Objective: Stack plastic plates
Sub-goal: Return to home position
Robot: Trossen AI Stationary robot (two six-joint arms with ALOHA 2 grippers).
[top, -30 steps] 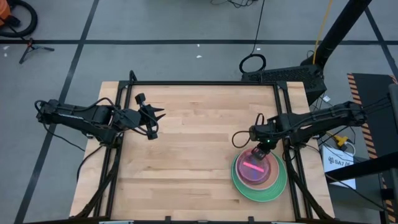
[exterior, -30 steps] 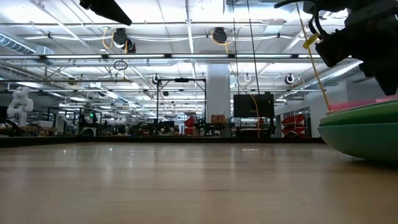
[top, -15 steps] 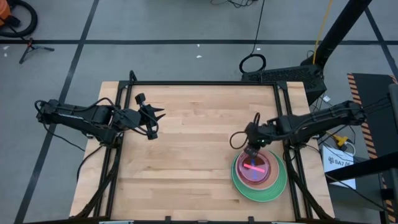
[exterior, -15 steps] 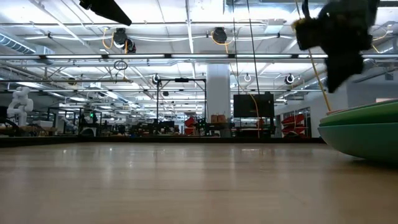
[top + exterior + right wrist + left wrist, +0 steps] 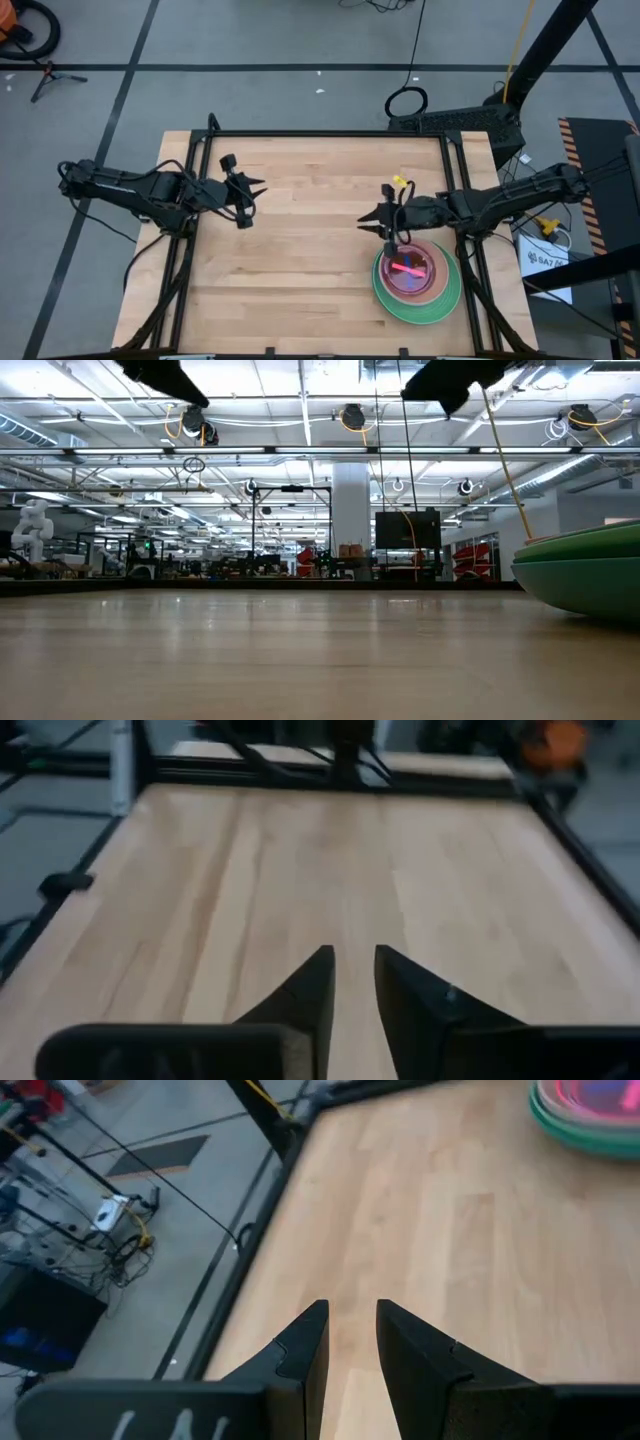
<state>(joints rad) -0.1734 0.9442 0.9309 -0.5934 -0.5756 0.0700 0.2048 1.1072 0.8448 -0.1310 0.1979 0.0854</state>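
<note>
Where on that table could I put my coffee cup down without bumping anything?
The bare wood of the table between the two arms is free, as is the near-left corner. It is crowded at the right: the plate stack sits there with the right end effector just beside it. The left end effector hovers at the left edge.

Two slender dark arms, matte black throughout, with black cabling looped along the links. Left pincer (image 5: 252, 188) and right pincer (image 5: 372, 222) each with two tapered black fingers (image 5: 300, 1355). Small yellow tag near the right wrist.
</note>
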